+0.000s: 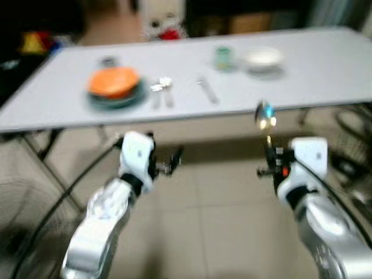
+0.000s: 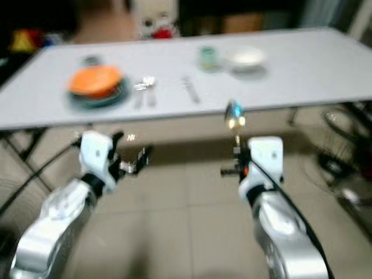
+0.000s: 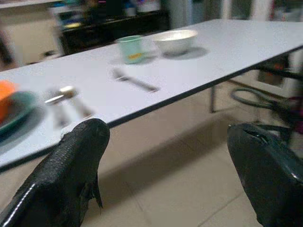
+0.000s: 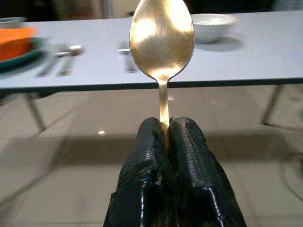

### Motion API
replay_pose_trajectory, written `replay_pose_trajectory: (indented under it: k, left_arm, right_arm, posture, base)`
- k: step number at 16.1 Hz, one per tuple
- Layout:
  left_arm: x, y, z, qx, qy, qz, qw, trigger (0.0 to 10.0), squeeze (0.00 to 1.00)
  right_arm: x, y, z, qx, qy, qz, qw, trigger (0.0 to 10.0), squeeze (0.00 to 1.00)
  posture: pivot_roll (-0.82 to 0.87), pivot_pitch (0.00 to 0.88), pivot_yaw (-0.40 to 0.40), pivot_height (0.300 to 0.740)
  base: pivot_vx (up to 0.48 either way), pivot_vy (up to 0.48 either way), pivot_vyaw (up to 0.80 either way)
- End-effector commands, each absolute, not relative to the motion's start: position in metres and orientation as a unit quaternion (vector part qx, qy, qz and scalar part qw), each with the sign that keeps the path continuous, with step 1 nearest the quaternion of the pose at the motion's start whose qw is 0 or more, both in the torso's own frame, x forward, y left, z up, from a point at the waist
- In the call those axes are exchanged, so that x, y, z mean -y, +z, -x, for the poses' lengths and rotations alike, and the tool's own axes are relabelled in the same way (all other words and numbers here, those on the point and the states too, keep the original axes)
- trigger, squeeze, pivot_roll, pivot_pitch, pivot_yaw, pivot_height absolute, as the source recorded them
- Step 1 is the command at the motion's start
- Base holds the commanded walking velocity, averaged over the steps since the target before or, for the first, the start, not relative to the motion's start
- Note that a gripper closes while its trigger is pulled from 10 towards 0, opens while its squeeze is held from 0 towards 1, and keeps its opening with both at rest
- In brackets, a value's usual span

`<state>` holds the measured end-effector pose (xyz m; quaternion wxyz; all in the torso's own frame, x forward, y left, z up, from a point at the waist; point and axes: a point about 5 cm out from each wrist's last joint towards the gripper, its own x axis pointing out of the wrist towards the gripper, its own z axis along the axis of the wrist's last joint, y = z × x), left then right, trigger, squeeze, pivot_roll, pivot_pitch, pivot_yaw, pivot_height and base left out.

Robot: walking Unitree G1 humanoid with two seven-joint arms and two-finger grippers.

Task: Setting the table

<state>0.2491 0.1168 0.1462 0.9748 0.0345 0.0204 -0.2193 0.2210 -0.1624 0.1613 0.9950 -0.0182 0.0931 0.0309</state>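
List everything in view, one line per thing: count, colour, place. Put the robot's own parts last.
table: one, white, long, ahead of the robot.
orange bowl: one, on the teal plate, table's left part.
teal plate: one, under the orange bowl.
cutlery by the plate: silver, just right of the plate; count too blurred to tell.
fork: one, silver, near the table's middle.
cup: one, pale green, left of the white bowl.
white bowl: one, toward the table's right.
spoon: one, gold-toned, upright, short of the table edge.
floor: beige tiles.
left gripper: black fingers apart, holding nothing, short of the table.
right gripper: black fingers clamped on the spoon's handle.
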Motion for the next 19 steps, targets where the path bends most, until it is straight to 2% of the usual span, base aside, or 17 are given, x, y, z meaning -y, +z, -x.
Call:
replay_pose_trajectory:
  k: [1,2,6,14,19]
  left_arm:
    - [-0.111,0.151,-0.249,-0.01,-0.227,-0.031,0.973,10.0,0.0]
    - [-0.112,0.151,-0.249,-0.01,-0.222,-0.031,0.974,10.0,0.0]
    - [-0.132,0.152,-0.255,-0.005,-0.161,-0.043,0.986,10.0,0.0]
    - [-0.154,0.153,-0.255,-0.005,-0.102,-0.057,0.993,10.0,0.0]
    - [-0.15,0.152,-0.253,-0.006,-0.111,-0.053,0.992,10.0,0.0]
  right_arm:
    - [0.168,0.165,-0.221,-0.087,0.02,0.025,0.996,10.0,0.0]
    - [0.168,0.165,-0.221,-0.087,0.02,0.025,0.996,10.0,0.0]
    - [0.168,0.165,-0.223,-0.088,0.023,0.028,0.995,10.0,0.0]
    - [0.163,0.16,-0.224,-0.105,0.053,0.022,0.993,10.0,0.0]
    - [0.158,0.158,-0.224,-0.111,0.086,0.022,0.99,10.0,0.0]
  posture:
    - [0.01,0.0,0.069,0.74]
    - [0.01,0.0,0.068,0.74]
    - [0.02,0.0,0.06,0.74]
    - [0.04,0.0,0.037,0.74]
    - [0.03,0.0,0.04,0.74]
  base:
    - [0.337,0.0,-0.8]
    - [0.334,0.0,-0.8]
    - [0.331,0.0,0.0]
    - [0.322,0.0,0.0]
    - [0.319,0.0,0.0]
